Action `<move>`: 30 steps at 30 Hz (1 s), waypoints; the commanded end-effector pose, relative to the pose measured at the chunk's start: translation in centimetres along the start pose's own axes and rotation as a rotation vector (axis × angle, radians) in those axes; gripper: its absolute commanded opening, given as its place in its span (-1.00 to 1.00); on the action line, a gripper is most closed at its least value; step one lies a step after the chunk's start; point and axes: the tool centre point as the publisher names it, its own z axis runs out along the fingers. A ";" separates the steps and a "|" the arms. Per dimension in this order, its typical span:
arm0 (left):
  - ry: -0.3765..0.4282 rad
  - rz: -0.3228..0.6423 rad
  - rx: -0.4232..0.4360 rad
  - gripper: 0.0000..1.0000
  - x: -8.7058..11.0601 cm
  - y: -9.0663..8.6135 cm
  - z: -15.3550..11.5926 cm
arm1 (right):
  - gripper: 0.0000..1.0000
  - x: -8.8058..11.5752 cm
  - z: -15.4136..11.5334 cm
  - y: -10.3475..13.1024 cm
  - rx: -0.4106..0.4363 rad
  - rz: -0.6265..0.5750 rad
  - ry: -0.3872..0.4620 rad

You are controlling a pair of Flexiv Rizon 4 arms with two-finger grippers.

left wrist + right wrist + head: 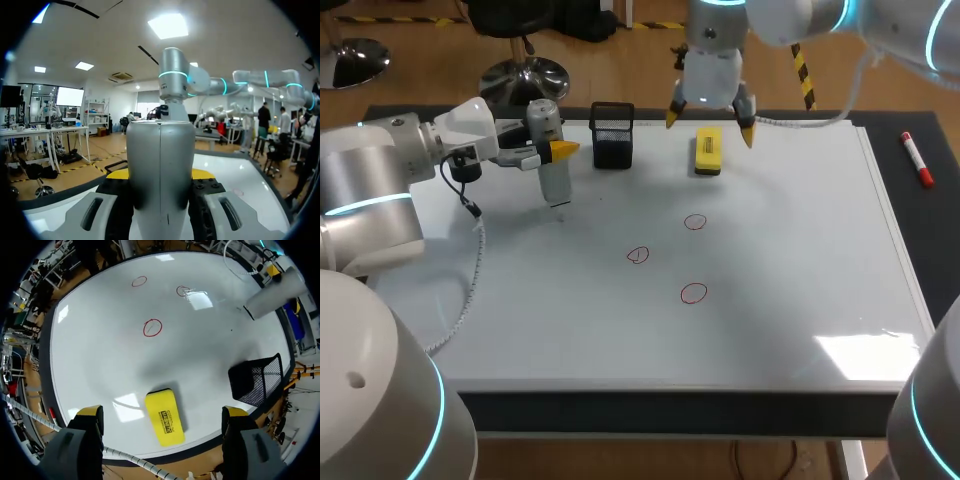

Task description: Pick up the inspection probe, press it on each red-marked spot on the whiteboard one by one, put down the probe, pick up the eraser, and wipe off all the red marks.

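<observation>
At the far-left of the whiteboard [770, 320], grips the upright inspection probe [556, 185] in the left claw [552, 152], tip close to the surface; holds the right claw [710, 118] spread wide above the yellow eraser [708, 151]; shows three red marks [694, 292] mid-board.

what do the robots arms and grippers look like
The left arm and right arm are rounded silver-white links with glowing cyan rings. The left gripper and right gripper have grey fingers with yellow tips. A white spiral-wrapped cable and black cable trail from the left wrist.
</observation>
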 end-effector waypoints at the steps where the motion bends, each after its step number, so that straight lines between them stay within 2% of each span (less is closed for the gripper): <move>1: 0.000 0.000 0.001 -1.00 0.0 -0.1 0.0 | 1.00 0.9 0.7 -0.2 0.008 -0.021 -0.014; 12: 0.000 0.000 0.001 -1.00 0.0 -0.1 0.0 | 1.00 1.1 2.0 -2.4 -0.007 -0.101 -0.018; 21: 0.000 0.000 0.001 -1.00 0.0 -0.1 0.0 | 1.00 -0.5 2.2 -4.2 -0.003 -0.157 0.011; 30: 0.000 0.000 0.001 -1.00 0.0 -0.1 0.0 | 1.00 -2.2 3.6 -4.6 -0.017 -0.174 0.008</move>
